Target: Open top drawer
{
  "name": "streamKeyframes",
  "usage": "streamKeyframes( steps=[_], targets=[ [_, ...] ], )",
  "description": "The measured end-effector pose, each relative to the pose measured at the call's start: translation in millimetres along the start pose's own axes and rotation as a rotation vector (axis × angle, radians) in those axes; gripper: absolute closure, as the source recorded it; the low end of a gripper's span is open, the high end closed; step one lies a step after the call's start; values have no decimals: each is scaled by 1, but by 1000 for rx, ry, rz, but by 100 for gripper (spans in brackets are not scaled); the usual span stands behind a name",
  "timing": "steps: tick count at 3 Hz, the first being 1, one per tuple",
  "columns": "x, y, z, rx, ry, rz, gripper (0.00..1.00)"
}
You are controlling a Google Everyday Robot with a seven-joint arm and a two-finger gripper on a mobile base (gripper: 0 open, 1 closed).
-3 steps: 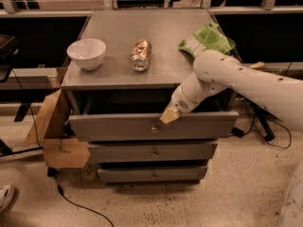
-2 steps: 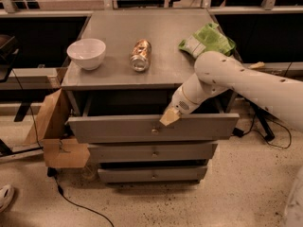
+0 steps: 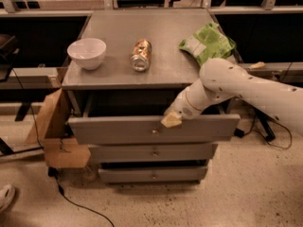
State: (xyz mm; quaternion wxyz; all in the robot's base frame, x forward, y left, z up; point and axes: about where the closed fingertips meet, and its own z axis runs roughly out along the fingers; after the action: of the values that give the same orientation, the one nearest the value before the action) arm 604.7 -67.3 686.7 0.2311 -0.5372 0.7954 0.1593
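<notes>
The top drawer (image 3: 118,129) is the widest of three grey drawers in a grey metal cabinet. It stands pulled out partway, with a dark gap behind its front and a small round knob (image 3: 155,131) at its middle. My white arm reaches in from the right. My gripper (image 3: 171,120) sits at the top edge of the drawer front, just above and right of the knob. Its tan tips rest on the rim.
On the cabinet top (image 3: 165,37) lie a white bowl (image 3: 87,52), a tipped can (image 3: 141,55) and a green chip bag (image 3: 207,42). Two narrower drawers (image 3: 154,152) sit below. An open cardboard box (image 3: 57,136) stands at the cabinet's left. Cables run on the floor.
The top drawer front has come slightly further out toward the camera, and my gripper has moved with it.
</notes>
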Motion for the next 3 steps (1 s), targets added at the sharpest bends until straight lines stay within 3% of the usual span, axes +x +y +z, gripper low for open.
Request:
streamKeyframes(
  steps=[1, 2, 3],
  targets=[
    [-2, -1, -2, 0, 0, 0, 35],
    [9, 6, -2, 1, -9, -61, 11],
    [36, 23, -3, 5, -26, -197, 0]
  ],
)
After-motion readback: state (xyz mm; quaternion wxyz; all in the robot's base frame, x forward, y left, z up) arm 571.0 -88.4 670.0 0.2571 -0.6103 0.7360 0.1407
